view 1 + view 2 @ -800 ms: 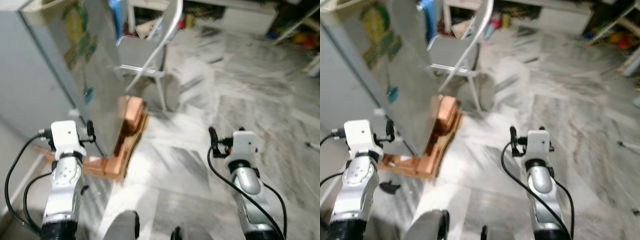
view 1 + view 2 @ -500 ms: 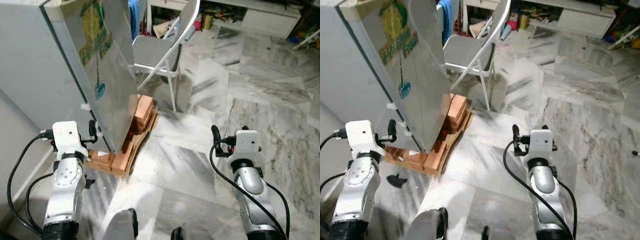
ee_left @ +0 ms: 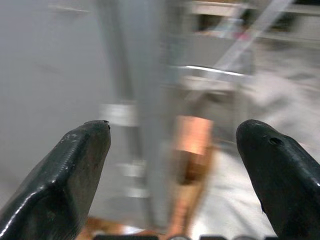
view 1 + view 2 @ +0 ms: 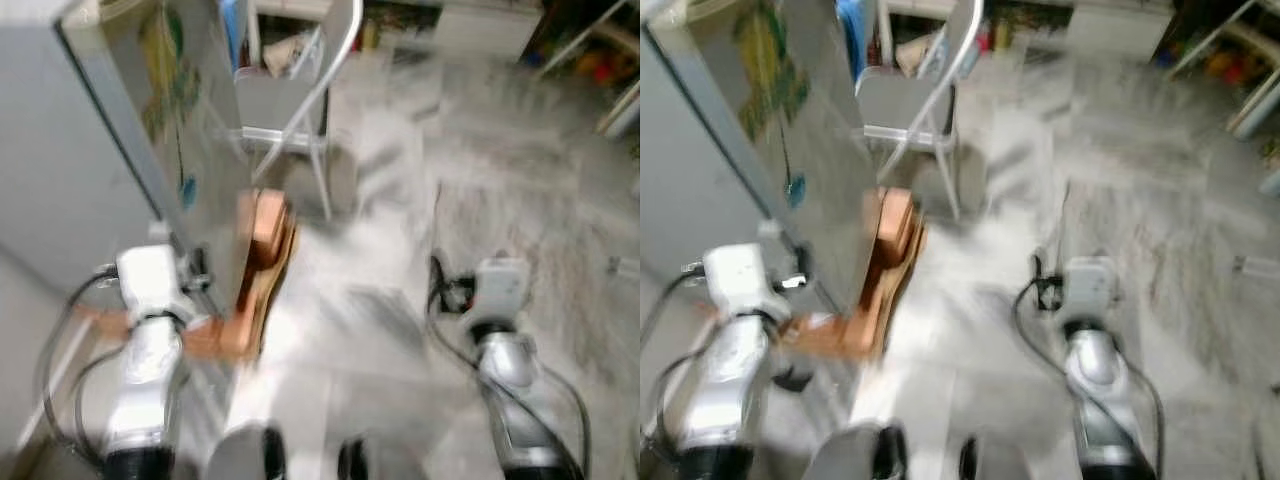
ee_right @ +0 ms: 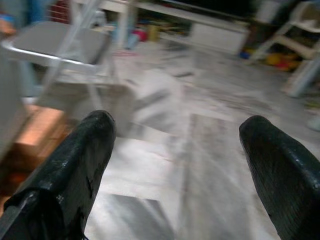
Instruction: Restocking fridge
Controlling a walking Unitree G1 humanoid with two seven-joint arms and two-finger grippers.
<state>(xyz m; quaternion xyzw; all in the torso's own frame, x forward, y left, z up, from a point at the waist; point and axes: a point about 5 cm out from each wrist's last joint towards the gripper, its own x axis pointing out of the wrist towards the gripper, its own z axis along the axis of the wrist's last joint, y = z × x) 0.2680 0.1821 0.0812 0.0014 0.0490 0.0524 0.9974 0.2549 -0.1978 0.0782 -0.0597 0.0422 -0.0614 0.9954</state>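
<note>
Fridge: tall grey metal fridge (image 4: 90, 150) with a green-and-yellow sticker on its side, at far left, door side not visible; it stands on a stack of orange-brown bricks (image 4: 262, 250).
Left gripper: left gripper (image 3: 172, 165) raised just beside the fridge's near corner, two black fingers (image 3: 75, 170) spread wide, nothing between them.
Key relation: fridge lies ahead and to the left of the left gripper, its long axis upright — the left arm is clearly the nearer one; the right stands well apart over open floor. Judgement: the robot must square up to the fridge front before any reach.
Chair: folding chair (image 4: 290, 110) of grey seat and silver tube, behind the fridge corner.
Floor: grey-veined white marble floor (image 4: 520, 200), blurred.
Right gripper: right gripper (image 5: 175, 165) held forward, fingers parted, empty, pointing across the floor to the right of the chair.
Stock: no goods to restock can be made out.
Change: against the sharp frame half a second back the whole view is smeared and the fridge sits a little lower and nearer — camera motion, not the things; both arms have shifted a little.
</note>
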